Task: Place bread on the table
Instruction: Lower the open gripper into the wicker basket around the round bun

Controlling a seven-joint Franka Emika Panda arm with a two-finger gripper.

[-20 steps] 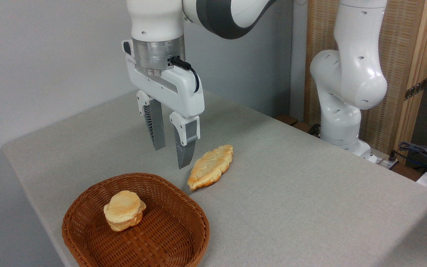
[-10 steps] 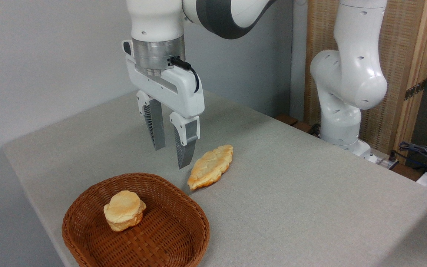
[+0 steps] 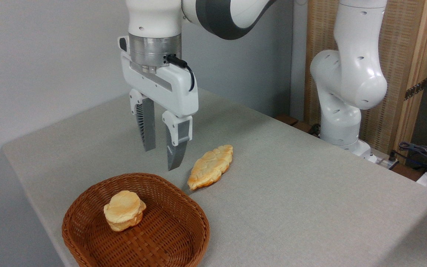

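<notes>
1. The bread has a pale golden top and darker orange-brown sides.
2. The basket is reddish brown, in a woven wicker pattern.
3. The pastry is golden yellow with an orange-brown edge and a lumpy surface.
4. The table is covered in plain light grey-beige cloth.
5. The gripper has a white body; its jaws are grey, one with a ribbed pattern.
6. The arm is white with a dark grey band and a silver metal ring at the wrist.
7. The wall is plain pale grey.
8. The screen is tan woven matting in a light wooden frame.
</notes>
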